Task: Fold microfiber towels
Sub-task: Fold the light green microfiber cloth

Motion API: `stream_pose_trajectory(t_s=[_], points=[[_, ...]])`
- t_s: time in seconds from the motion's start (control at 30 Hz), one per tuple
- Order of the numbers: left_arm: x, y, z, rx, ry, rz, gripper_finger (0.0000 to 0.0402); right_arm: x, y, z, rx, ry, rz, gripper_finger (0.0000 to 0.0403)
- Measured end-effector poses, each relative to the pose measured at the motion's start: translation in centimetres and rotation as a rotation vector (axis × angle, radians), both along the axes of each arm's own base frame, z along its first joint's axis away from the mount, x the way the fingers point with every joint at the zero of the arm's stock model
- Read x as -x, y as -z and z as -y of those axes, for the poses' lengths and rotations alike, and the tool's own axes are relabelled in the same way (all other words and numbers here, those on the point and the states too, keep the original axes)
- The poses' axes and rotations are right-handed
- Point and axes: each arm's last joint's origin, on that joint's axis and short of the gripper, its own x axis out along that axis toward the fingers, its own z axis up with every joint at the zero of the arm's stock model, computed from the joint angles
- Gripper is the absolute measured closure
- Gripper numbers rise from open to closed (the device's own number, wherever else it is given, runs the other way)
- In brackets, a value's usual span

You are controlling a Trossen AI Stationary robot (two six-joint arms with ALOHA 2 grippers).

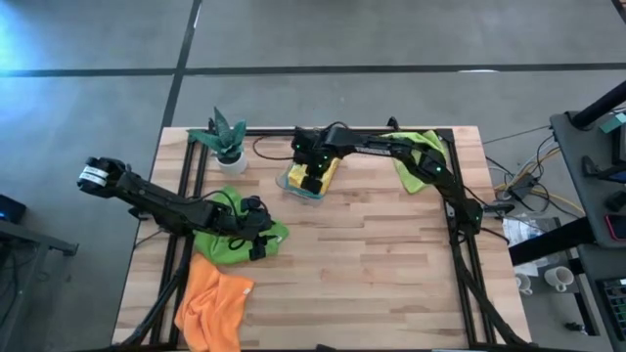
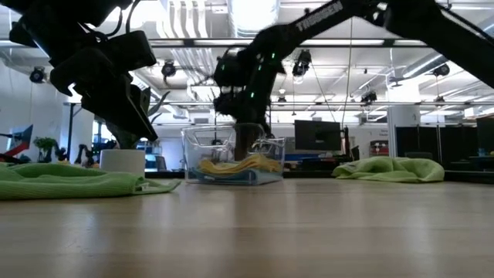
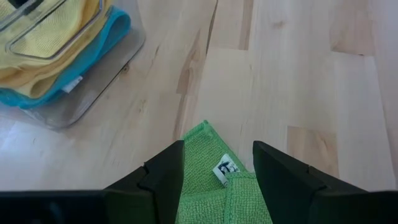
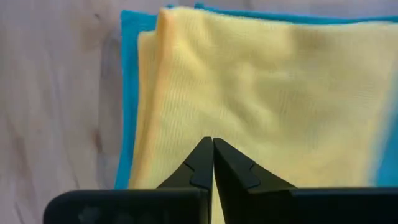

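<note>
Right end effector (image 4: 212, 163) is pressed together, down in the clear bin (image 1: 305, 186) right over the yellow towel (image 4: 261, 93) — that one's stacked on the blue towel (image 4: 129, 93). Left end effector (image 3: 217, 177) sits spread over a corner of the green towel (image 3: 208, 180) on the desk (image 1: 391, 254) — orange towel (image 1: 213, 308) lies nearby.

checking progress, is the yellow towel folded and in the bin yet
Yes: the yellow towel lies folded flat atop the blue towel inside the clear bin.

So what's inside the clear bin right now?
The clear bin holds a folded yellow towel lying on a blue towel, with the shut right claw just above the yellow one. Whether anything lies beneath the blue towel cannot be seen.
</note>
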Motion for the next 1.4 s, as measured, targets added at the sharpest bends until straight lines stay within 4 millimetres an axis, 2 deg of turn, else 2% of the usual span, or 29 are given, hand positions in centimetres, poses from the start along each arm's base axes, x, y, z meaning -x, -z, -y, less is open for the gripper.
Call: stream_pose_trajectory(t_s=[0.1,0.2,0.37,0.5,0.7,0.9,1.0,1.17,1.4], points=[[0.0,0.0,0.0,0.0,0.0,0.0,0.0227,1.2,-3.7,-0.6,0.138,0.004,-0.004,0.0394],[0.0,0.0,0.0,0.0,0.0,0.0,0.0227,3.3,-6.8,-1.3,0.23,0.015,-0.022,0.0394],[0.0,0.0,0.0,0.002,-0.002,-0.001,0.0227,8.6,-9.2,-2.9,0.258,0.085,-0.055,0.0394],[0.0,0.0,0.0,0.014,-0.01,0.0,0.0227,14.1,-9.5,-4.5,0.31,0.162,-0.104,0.0394],[0.0,0.1,0.0,-0.006,-0.013,0.0,0.0227,21.2,-7.9,-7.5,0.209,0.168,-0.116,0.0383],[-0.1,0.2,0.0,-0.016,-0.011,-0.009,0.0227,26.2,-4.4,-9.1,0.165,0.279,-0.171,0.0319],[-0.1,0.3,0.0,-0.016,-0.011,-0.009,0.0227,27.3,-2.6,-9.4,0.13,0.414,-0.165,0.0301],[-0.1,0.1,-0.1,-0.019,-0.017,0.0,0.0227,27.2,-0.1,-9.0,0.069,0.683,-0.107,0.0302],[-0.1,-0.2,-0.1,-0.007,-0.032,0.014,0.0227,27.1,3.5,-7.1,0.053,0.781,-0.3,0.0293]])
